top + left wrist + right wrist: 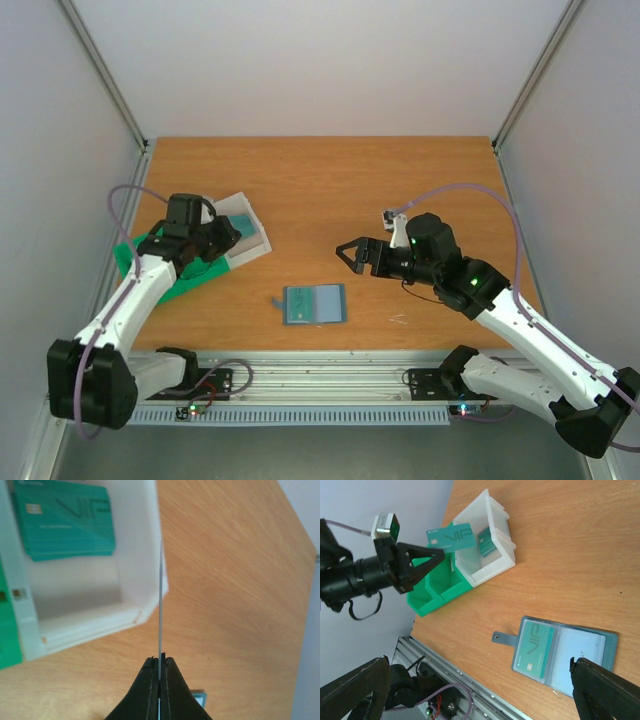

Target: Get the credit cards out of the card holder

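Note:
The slate-blue card holder (pixel 313 304) lies open on the table near the front edge. In the right wrist view the card holder (pixel 580 655) has a teal card (pixel 535 650) in its left pocket. My left gripper (pixel 224 237) is shut on a teal card (pixel 451 537) and holds it above the near edge of the clear whitish tray (pixel 250 250). In the left wrist view that card (pixel 160 605) shows edge-on between the closed jaws of the left gripper (pixel 160 661). More teal cards (pixel 65 525) lie in the whitish tray. My right gripper (pixel 350 258) is open and empty, right of the holder and above it.
A green plastic tray (pixel 135 255) stands beside the whitish tray (pixel 487 565) at the left, under my left arm; in the right wrist view the green tray (pixel 435 592) has two compartments. Side walls bound the table left and right. Bare wood lies behind the holder.

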